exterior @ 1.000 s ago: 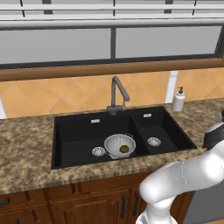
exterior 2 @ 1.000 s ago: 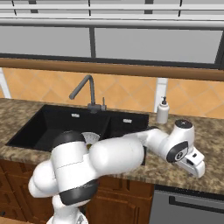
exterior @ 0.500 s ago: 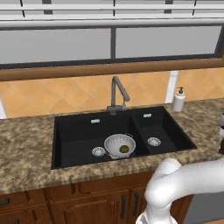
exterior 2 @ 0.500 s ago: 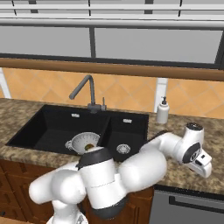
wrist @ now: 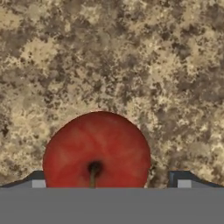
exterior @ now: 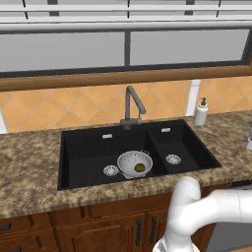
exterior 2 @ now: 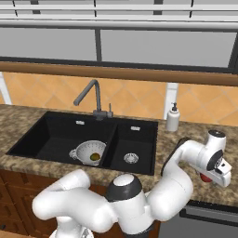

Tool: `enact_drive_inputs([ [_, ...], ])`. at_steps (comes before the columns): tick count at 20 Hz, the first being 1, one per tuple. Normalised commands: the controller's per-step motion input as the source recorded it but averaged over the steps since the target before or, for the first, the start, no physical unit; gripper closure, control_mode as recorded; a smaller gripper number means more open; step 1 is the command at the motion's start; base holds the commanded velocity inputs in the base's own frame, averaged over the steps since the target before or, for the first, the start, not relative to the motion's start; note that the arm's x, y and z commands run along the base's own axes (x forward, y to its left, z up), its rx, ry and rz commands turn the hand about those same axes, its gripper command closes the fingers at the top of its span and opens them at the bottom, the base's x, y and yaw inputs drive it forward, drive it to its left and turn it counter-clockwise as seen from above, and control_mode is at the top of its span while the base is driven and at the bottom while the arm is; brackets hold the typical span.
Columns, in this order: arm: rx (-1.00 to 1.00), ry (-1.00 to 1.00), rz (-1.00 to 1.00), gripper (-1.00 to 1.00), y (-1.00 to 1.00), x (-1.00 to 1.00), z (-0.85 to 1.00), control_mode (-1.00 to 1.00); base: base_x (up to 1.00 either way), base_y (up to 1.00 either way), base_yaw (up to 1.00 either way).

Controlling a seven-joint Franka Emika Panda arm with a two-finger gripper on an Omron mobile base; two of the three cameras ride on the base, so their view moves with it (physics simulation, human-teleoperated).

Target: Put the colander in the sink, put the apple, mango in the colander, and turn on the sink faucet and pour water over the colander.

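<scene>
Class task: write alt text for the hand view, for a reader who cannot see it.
A red apple with its stem facing the camera sits on a speckled brown granite counter, low in the picture. The tips of the gripper's two dark fingers stand apart on either side of it, open.

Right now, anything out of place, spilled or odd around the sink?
Nothing stands out. The perforated silver colander sits upright in the black double-basin sink with the yellow-green mango inside. The round red apple rests stem-up on the speckled granite counter, between the open gripper's fingertips. No water runs.
</scene>
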Motion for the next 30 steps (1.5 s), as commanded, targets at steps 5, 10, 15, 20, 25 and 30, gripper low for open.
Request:
enact_drive_inputs([
  [5, 0.0, 0.0, 0.0, -1.0, -0.04, 0.12, -0.31, -1.0, 0.0, 0.0, 0.0],
  [10, 0.0, 0.0, 0.0, 1.0, 0.05, 0.0, -0.35, -1.0, 0.0, 0.0, 0.0],
  [15, 0.0, -0.09, -0.05, 1.0, 0.7, 0.0, -0.26, -1.0, 0.0, 0.0, 0.0],
  [20, 0.0, -0.31, 0.0, 1.0, 0.98, -0.45, 0.34, -1.0, 0.0, 0.0, 0.0],
  [25, -0.12, -0.23, 0.0, 1.0, 1.0, -0.57, 0.63, -1.0, 0.0, 0.0, 0.0],
  [30, -0.21, -0.14, 0.0, 1.0, 1.0, -0.35, 0.58, -1.0, 0.0, 0.0, 0.0],
])
